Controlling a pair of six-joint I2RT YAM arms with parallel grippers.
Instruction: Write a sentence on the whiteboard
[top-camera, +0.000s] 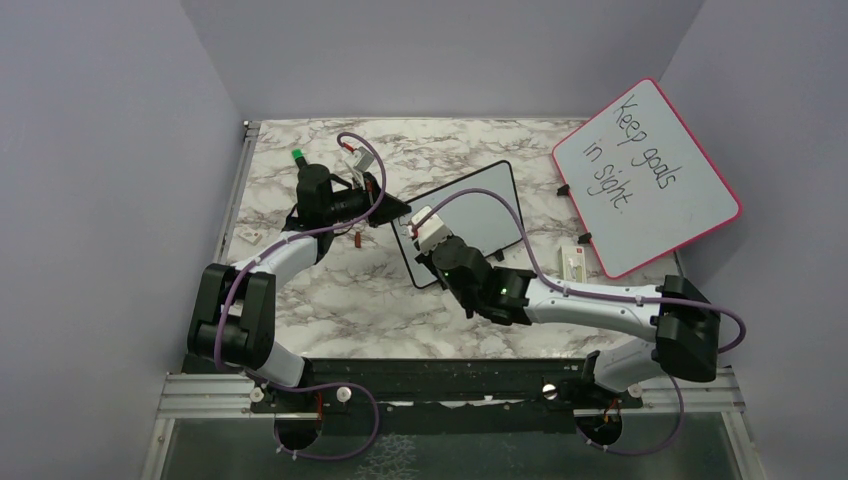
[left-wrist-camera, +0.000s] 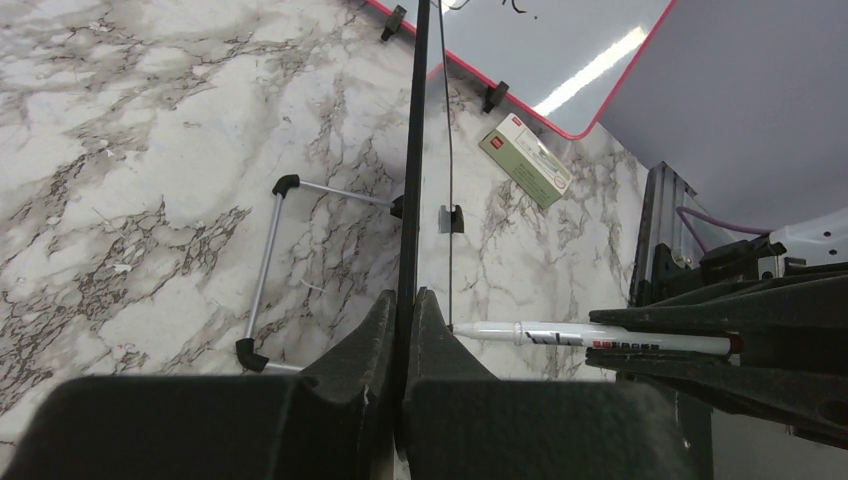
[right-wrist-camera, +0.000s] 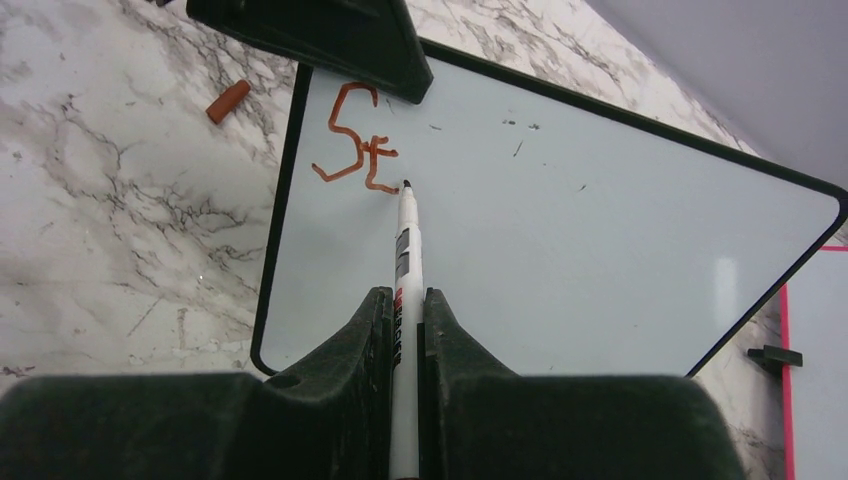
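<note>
The small black-framed whiteboard (top-camera: 480, 228) lies tilted at the table's middle; it shows edge-on in the left wrist view (left-wrist-camera: 412, 150). My left gripper (top-camera: 393, 210) is shut on its left edge (left-wrist-camera: 405, 296). My right gripper (top-camera: 428, 235) is shut on a white marker (right-wrist-camera: 406, 240), also seen in the left wrist view (left-wrist-camera: 600, 338). The marker's tip touches the board (right-wrist-camera: 600, 240) just right of the reddish-brown letters "St" (right-wrist-camera: 355, 148), the only part of the sentence on it. A reddish-brown marker cap (right-wrist-camera: 228, 101) lies on the marble left of the board.
A larger pink-framed board (top-camera: 645, 175) with black handwriting leans at the back right. A small green-and-white box (left-wrist-camera: 525, 160) lies near its foot. A thin metal stand (left-wrist-camera: 268, 262) lies on the marble. Grey walls close in on the left, back and right.
</note>
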